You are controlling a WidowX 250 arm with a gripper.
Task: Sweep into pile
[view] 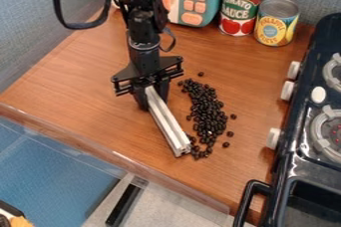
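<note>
Holding the upper end of a pale metal bar (168,121) mid-frame in the camera view, jaws snug around it. Dark beans (208,114) lie in a long loose heap on the desk (86,81), right of the bar. It looks stiff but maybe slippery, so I'd keep that end-grip firm; hard little beans probably roll, so gentle pushes tbh.

dk brn beans (207,116), brn tbl (80,81)

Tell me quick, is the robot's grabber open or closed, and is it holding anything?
Gripper: closed on one end of the long silvery bar.
</note>
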